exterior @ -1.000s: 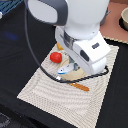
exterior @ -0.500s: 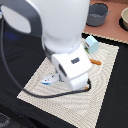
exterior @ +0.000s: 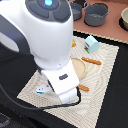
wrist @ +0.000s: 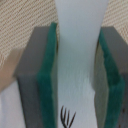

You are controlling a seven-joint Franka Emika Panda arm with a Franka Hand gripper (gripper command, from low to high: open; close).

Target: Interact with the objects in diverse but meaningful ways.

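In the wrist view my gripper (wrist: 80, 65) is shut on a white piece (wrist: 80, 45) with a dark mark; both green pads (wrist: 47, 75) press its sides. In the exterior view the arm's hand (exterior: 65, 85) hangs low over the striped mat (exterior: 107, 85) and hides the fingers. A white-and-blue fish-shaped piece (exterior: 41, 90) shows right beside the hand. A pale blue carton (exterior: 91, 44) stands at the mat's far side. Two orange sticks (exterior: 91, 61) (exterior: 83, 88) lie by a round beige plate (exterior: 80, 67).
Two grey pots (exterior: 97, 14) (exterior: 77, 10) and a bowl (exterior: 125, 19) stand on the brown surface beyond the mat. Black tabletop (exterior: 122, 100) surrounds the mat. The bulky arm (exterior: 42, 35) blocks the exterior view's left and middle.
The arm has swung toward the mat's near corner at the exterior view's left and lowered. The red tomato seen a second ago is now behind the arm.
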